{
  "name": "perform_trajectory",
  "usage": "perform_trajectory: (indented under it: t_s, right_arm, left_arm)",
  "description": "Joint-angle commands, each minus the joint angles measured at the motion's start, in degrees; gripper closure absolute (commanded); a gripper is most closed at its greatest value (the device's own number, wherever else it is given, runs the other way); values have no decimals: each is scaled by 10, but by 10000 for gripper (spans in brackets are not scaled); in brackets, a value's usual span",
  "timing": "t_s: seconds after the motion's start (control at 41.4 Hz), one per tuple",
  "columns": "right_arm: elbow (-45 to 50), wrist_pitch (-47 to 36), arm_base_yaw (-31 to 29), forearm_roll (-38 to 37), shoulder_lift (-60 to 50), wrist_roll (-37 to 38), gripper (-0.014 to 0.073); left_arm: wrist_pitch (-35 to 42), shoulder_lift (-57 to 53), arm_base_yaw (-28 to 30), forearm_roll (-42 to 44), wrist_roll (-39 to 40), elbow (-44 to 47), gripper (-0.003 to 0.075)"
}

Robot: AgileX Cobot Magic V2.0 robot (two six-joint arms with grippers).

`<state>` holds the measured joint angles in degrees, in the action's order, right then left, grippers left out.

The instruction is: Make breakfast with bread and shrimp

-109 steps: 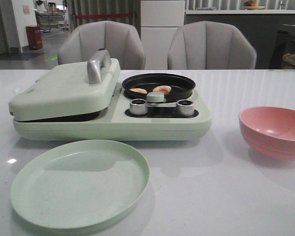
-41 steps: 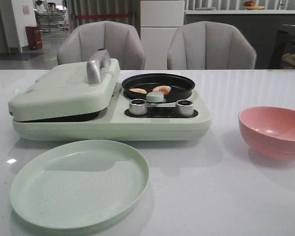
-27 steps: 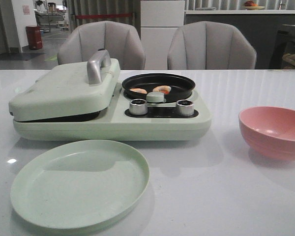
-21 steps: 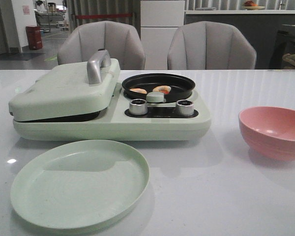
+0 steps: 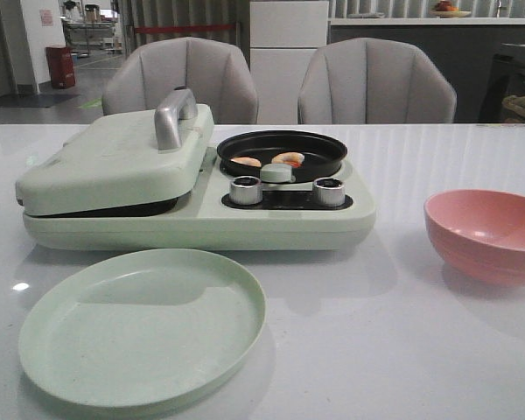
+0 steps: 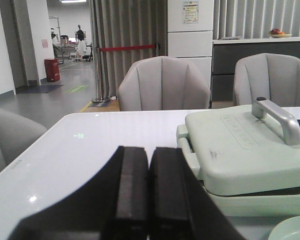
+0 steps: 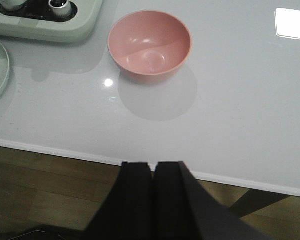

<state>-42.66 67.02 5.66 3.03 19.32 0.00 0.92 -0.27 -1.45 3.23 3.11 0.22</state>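
Observation:
Two shrimp (image 5: 288,159) (image 5: 247,162) lie in the round black pan (image 5: 283,145) of the pale green breakfast maker (image 5: 201,219). Its grill lid (image 5: 114,162) (image 6: 240,145) is down, with a metal handle (image 5: 173,116) (image 6: 280,120) on top. The bread is hidden. My left gripper (image 6: 149,150) is shut and empty, hanging over the table to the left of the lid. Shut as well and holding nothing, my right gripper (image 7: 153,165) hovers above the table's front edge, short of the pink bowl (image 7: 150,44). Neither gripper shows in the front view.
A pale green plate (image 5: 143,325) lies in front of the breakfast maker. The pink bowl (image 5: 488,234) stands at the right. Two silver knobs (image 5: 246,190) (image 5: 329,191) sit on the maker's front. Two grey chairs (image 5: 179,79) (image 5: 376,80) stand behind the table.

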Motion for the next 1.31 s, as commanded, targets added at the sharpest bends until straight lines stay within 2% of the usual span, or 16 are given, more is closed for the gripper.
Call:
perform_trajectory:
  t_s: [0.0,0.556,0.677,0.846,1.064,1.281]
  right_arm:
    - [-15,-34,0,-2,6,0,558]
    - [-6,-46,-2,-19,-6,0,558]
    - [42,-128,-24,-55,-44,0,558]
    - [164,-306,-56,-71,-110,0,558]
    - [327,-507,-58,-71,-173,0,558]
    - [437,-644,-58,-68,-210,0,558]
  left_arm:
    - [48,-14,0,-6,7,18,617]
    - [48,-13,0,-6,7,18,617]
    - [48,-13,0,-6,7,18,617]
    - [48,-13,0,-6,7,18,617]
    - [48,-13,0,-6,7,18,617]
    - [48,-13,0,-6,7,18,617]
